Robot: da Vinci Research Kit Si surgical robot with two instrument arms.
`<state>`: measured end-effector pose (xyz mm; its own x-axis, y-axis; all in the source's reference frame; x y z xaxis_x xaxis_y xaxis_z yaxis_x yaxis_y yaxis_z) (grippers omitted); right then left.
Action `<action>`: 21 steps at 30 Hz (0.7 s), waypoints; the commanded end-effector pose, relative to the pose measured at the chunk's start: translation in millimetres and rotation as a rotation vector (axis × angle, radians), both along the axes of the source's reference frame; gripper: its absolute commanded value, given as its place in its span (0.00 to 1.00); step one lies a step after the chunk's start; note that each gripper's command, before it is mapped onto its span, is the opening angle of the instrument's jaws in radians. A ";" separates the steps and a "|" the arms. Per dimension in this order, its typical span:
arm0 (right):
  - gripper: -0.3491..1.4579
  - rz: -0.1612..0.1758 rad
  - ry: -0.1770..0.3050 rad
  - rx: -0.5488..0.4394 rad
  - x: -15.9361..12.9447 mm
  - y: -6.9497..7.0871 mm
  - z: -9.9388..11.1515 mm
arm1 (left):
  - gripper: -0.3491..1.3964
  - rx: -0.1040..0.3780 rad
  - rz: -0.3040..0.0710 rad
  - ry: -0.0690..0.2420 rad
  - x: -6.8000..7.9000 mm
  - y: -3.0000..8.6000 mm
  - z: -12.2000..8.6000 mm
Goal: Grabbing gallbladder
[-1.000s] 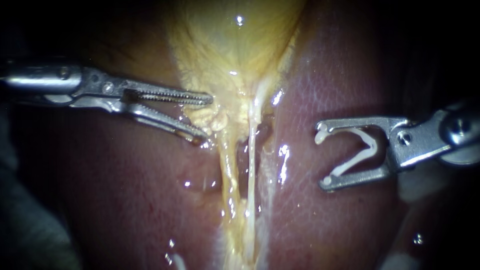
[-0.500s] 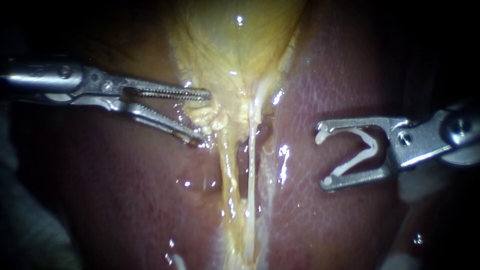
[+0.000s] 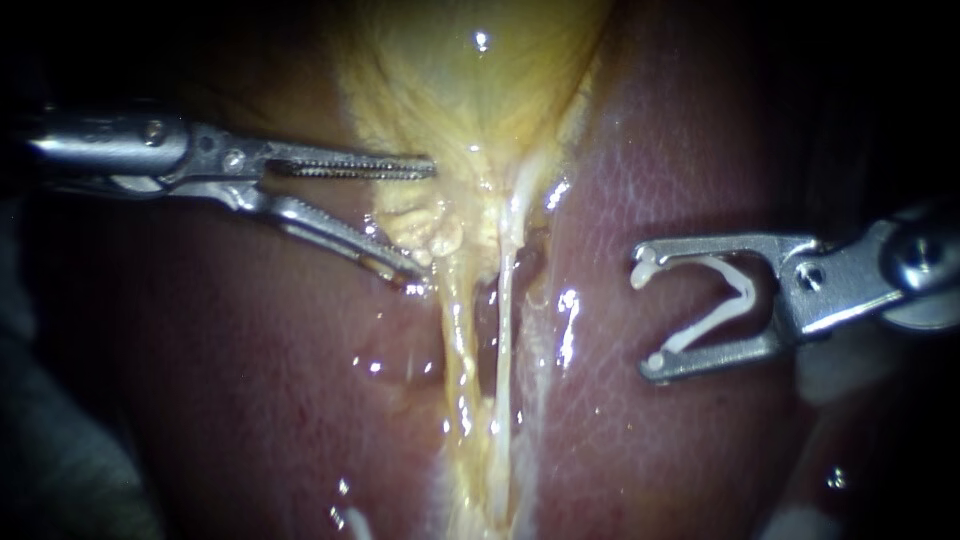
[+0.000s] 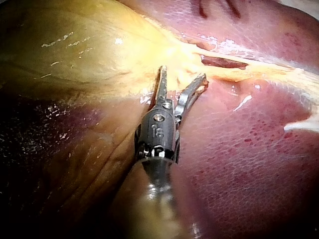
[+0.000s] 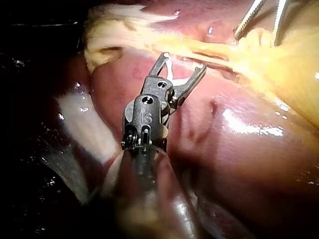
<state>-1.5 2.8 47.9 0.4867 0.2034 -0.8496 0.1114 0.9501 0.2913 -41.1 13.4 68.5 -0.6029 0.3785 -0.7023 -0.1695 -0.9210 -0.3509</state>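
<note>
The left tool (image 3: 426, 222) stands jaws apart astride the narrow lower end of the gallbladder (image 3: 470, 90), not gripping it, while the right tool (image 3: 645, 317), well apart over the liver (image 3: 620, 430), clasps a clip (image 3: 742, 292).

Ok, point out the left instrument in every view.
Endoscope: left instrument enters from the left, jaws open at the gallbladder's narrow end.
Left wrist: the view's own instrument, jaws open.
Right wrist: its tip shows beyond the right instrument.
Shared landmark: the yellow gallbladder.

Small stamped marks (image 4: 158, 133) sit on the left instrument (image 4: 182, 73) and right instrument (image 5: 184, 60); no other text shows.
</note>
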 end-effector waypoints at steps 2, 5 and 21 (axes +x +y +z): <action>0.46 0.000 0.000 0.000 0.0 0.0 0.0 | 0.45 0.005 -0.008 0.002 0.2 0.1 -0.1; 0.46 0.000 0.000 0.000 0.0 0.0 0.0 | 0.39 0.013 -0.017 0.004 0.3 0.2 -0.1; 0.46 0.000 0.000 0.000 0.0 0.0 0.0 | 0.24 0.050 -0.066 0.017 0.2 0.0 -0.3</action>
<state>-1.4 2.8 47.9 0.4868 0.2032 -0.8495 0.1112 0.9502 0.2911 -40.9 13.4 68.2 -0.5868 0.4532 -0.6710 -0.2364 -0.8885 -0.3933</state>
